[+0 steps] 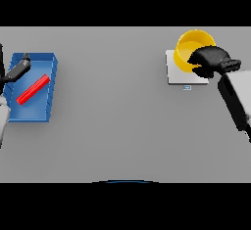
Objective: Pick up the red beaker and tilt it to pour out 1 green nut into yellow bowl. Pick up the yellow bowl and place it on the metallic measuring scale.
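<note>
While the yellow bowl (192,48) sits over the metallic measuring scale (177,72) at the far right of the grey table (122,126), your right hand (211,60) is clamped on its near right rim, dark fingers curled over the edge. That grip suggests the placing step is in hand; whether the bowl's base already rests on the plate or hangs just above it, you cannot tell from this angle, and the bowl overhangs the plate's far edge. It is a round, smooth-walled bowl, glossy yellow, and its inside is partly hidden by the hand, so no green nut can be made out. The scale is a flat, pale square slab with a small display on its near edge. Well apart, at the left, a blue rectangular tray (49,60) holds a slim red bar-shaped object (33,89) lying on a slant. Your left hand (18,68) hovers over that tray's far left corner, apparently empty; you cannot tell its fingers' set.
</note>
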Controlling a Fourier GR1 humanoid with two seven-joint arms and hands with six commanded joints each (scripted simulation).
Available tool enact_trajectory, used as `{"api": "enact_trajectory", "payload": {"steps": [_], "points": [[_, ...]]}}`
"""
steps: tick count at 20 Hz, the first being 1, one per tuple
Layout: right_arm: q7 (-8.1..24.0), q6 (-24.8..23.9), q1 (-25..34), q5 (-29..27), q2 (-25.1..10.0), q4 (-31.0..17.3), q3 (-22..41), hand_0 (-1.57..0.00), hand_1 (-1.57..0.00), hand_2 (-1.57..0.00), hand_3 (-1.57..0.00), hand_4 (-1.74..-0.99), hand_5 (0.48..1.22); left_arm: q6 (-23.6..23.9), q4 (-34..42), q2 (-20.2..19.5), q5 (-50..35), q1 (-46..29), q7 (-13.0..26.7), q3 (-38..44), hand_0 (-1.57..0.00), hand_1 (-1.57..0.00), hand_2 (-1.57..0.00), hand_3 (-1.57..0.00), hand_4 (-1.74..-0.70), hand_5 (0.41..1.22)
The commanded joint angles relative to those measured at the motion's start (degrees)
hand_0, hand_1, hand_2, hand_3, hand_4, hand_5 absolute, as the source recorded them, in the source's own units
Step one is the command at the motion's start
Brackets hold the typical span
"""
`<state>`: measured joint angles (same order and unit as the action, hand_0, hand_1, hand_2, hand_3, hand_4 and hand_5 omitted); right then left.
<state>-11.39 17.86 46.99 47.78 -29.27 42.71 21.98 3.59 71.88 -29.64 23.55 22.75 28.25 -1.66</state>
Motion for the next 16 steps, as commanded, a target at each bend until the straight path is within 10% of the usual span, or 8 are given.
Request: {"api": "enact_trajectory", "payload": {"steps": [1, 6, 10, 16], "points": [[-0.05, -0.49, -0.09, -0.20, 0.48, -0.79, -0.25, -1.57, -1.57, -1.36, -1.34, -1.741, 1.221, 0.02, -0.26, -0.20, -0.03, 0.04, 0.09, 0.21, 0.00, 0.00, 0.00, 0.00, -0.73, 0.675], [-1.49, -1.03, -0.09, -0.87, 1.60, -2.00, -0.51, -1.46, -1.57, -1.34, -1.45, -1.741, 1.221, -0.61, -0.99, -0.69, -0.05, 0.29, -0.29, 0.17, 0.00, 0.00, 0.00, 0.00, -0.72, 0.668], [-1.00, -0.21, -0.02, -1.36, 1.66, -1.59, -0.80, -1.44, -1.34, -1.29, -0.99, -1.688, 1.221, -0.35, -0.53, -0.49, 0.36, 0.60, -0.07, -0.14, 0.00, 0.00, 0.00, 0.00, -0.72, 0.671], [-1.96, 0.90, 0.88, 0.78, 1.15, -2.27, 1.24, -0.41, -0.36, -0.46, -0.55, -1.567, 0.929, 0.66, -2.25, 0.33, 0.37, 1.23, -0.67, 0.04, 0.00, 0.00, 0.00, 0.00, -0.72, 0.663]]}}
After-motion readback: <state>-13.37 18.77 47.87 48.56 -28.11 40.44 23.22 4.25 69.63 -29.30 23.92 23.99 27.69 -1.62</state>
